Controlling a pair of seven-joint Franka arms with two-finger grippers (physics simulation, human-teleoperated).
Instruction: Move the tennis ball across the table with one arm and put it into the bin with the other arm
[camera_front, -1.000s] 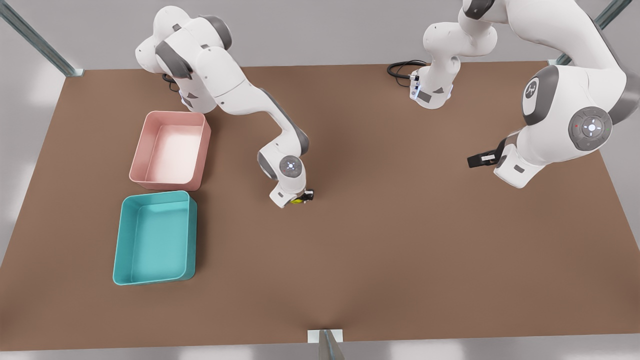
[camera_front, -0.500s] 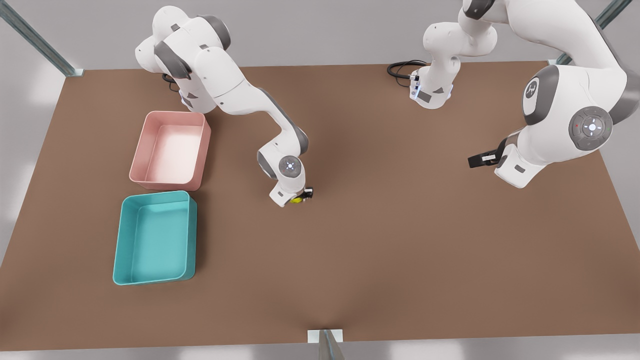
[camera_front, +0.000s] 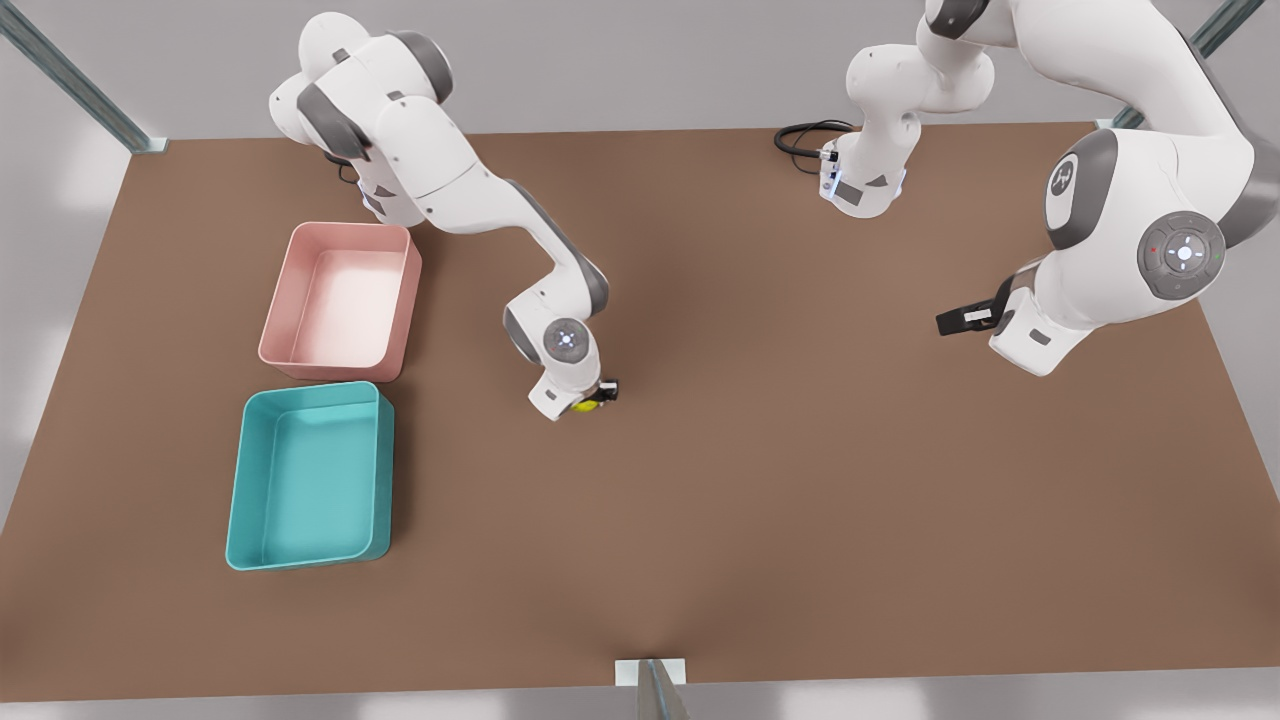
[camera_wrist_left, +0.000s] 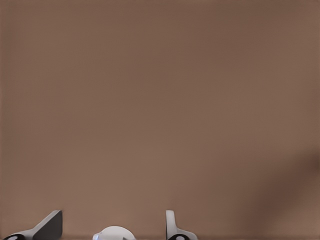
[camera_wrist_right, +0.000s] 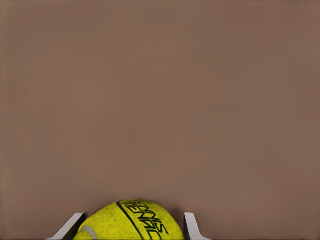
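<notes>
The yellow-green tennis ball (camera_front: 588, 405) is near the middle of the brown table (camera_front: 800, 480), with my right gripper (camera_front: 592, 400) shut on it. In the right wrist view the ball (camera_wrist_right: 132, 222) sits between the two fingers of the right gripper (camera_wrist_right: 132, 220), just above bare tabletop. The teal bin (camera_front: 385, 470) stands empty toward the front view's left. My left gripper (camera_front: 960, 318) waits open above the table on the front view's right, and the left wrist view shows this gripper (camera_wrist_left: 112, 216) with nothing between its fingers.
A pale pink tub (camera_front: 408, 300) sits empty just behind the teal bin. A black cable (camera_front: 800, 135) coils by the far arm base. Metal frame posts stand at the table's far corners and at its near edge (camera_front: 650, 685).
The right arm has carried the ball a little toward the front view's left, in the bins' direction. The left arm has not moved.
</notes>
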